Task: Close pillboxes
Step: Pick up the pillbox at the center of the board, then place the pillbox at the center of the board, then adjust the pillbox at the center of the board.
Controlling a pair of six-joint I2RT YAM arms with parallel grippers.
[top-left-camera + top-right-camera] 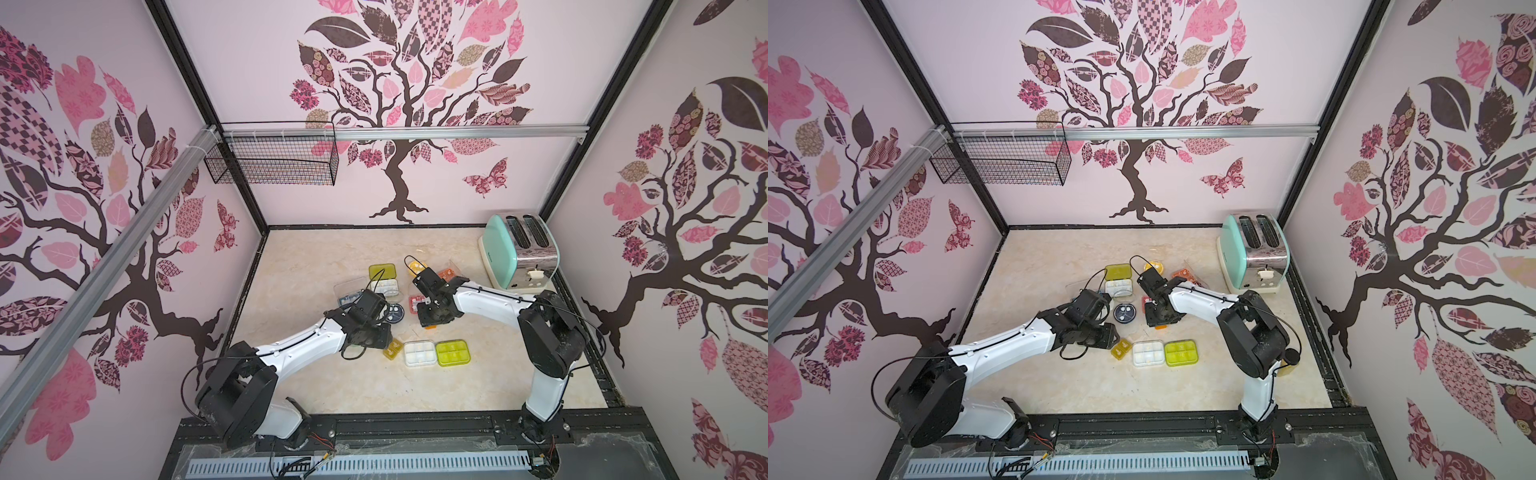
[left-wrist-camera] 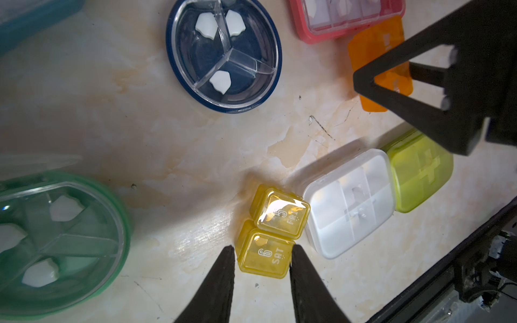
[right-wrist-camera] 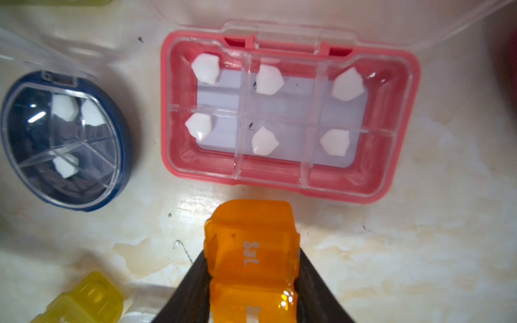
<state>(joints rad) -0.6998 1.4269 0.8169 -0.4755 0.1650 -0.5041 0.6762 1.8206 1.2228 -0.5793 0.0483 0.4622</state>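
Black fingers of the left gripper (image 2: 263,249) reach for a small translucent yellow plastic day case marked SAT (image 2: 264,260), its lid down, just beside a matching case marked FRI. Right gripper (image 3: 251,253) fingers clamp a translucent orange plastic day case (image 3: 251,232) near a coral-red rectangular six-compartment pillbox (image 3: 282,186). The clear lid (image 3: 307,16) of that pillbox is folded back, exposing white pills. A frosted white square case (image 1: 420,353) and a lime case (image 1: 451,352) sit touching, both shut. By my judgement the near cases are done; the coral one and some farther back remain open.
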